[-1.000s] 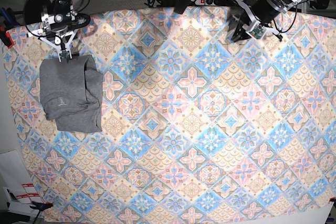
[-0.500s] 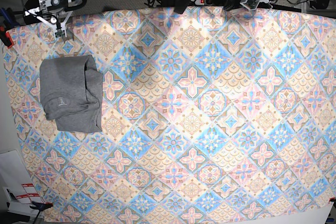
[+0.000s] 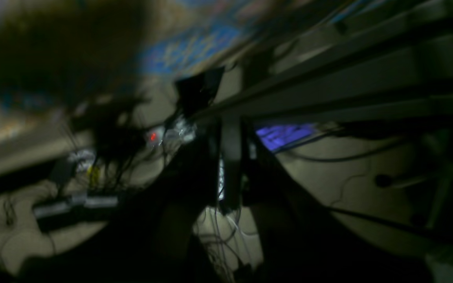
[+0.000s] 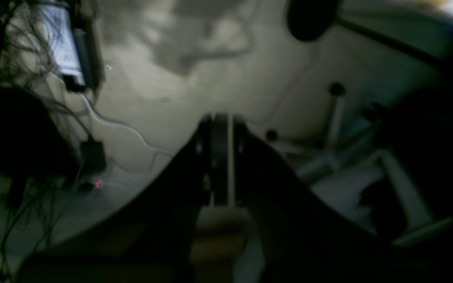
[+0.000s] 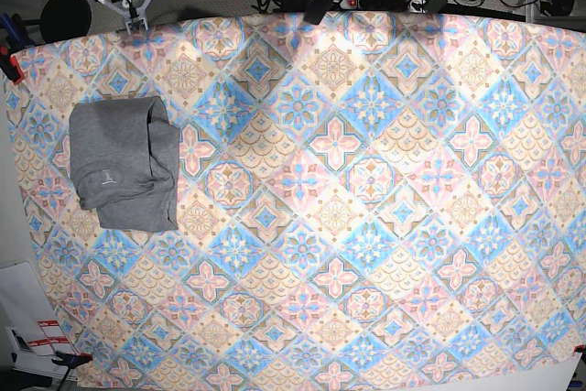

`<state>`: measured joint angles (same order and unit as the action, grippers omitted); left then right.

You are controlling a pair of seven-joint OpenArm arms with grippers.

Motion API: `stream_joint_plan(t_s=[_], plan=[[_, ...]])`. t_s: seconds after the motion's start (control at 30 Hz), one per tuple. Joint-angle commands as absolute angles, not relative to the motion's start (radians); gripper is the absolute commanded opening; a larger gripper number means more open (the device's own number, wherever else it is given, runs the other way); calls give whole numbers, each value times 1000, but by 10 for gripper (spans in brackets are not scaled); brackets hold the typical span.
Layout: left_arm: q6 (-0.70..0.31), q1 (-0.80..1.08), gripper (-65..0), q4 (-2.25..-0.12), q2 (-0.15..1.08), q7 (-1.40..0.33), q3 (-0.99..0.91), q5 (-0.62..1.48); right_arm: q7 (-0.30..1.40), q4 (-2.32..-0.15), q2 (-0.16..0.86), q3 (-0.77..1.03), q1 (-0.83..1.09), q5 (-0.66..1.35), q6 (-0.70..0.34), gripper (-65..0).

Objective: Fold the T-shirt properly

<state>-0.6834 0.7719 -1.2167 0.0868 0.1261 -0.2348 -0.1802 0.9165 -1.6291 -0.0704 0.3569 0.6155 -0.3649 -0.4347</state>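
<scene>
Patterned tiles in blue, pink and cream cover our desk [image 5: 366, 226], and the T-shirt [image 5: 124, 164] lies on its left side as a compact folded rectangle, one edge slightly rumpled. Our right gripper [image 5: 137, 14] and left gripper [image 5: 417, 2] sit beyond the far edge, well apart from the cloth; both wrist views show the jaws clenched on nothing. We judge the fold done, so parking calmly suffices. No writing is readable.
</scene>
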Motion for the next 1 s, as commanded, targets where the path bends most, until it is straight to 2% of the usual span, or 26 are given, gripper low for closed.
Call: stream_joint_plan(t_s=[0.0,0.23,0.5,0.7,0.8,0.87,0.97], plan=[[-698,771,-650,-1184,91,143,-236,-185,889,-1604,-67,363,622,-367,-437,-631],[-698,657,-650,-963,68,147,-236,-209,713,-1339,-67,364,553,-367,-437,-631],[-687,455,-650,-633,61,168,-228,-240,489,-862,-12,395,378,-372,-437,-631],[-581,272,-650,-288,62,255,-234,-321,349,-524,16,400,231,-366,-432,-631],[-510,176,-650,-140,81,266,-234,-338,268,-375,16,458,157,-371,-429,-630],[-453,122,-650,-73,88,266,-234,-338,214,-278,18,493,108,-372,-387,-629],[-360,73,-650,-28,113,255,-229,-340,93,-130,28,507,56,-372,-254,-628]])
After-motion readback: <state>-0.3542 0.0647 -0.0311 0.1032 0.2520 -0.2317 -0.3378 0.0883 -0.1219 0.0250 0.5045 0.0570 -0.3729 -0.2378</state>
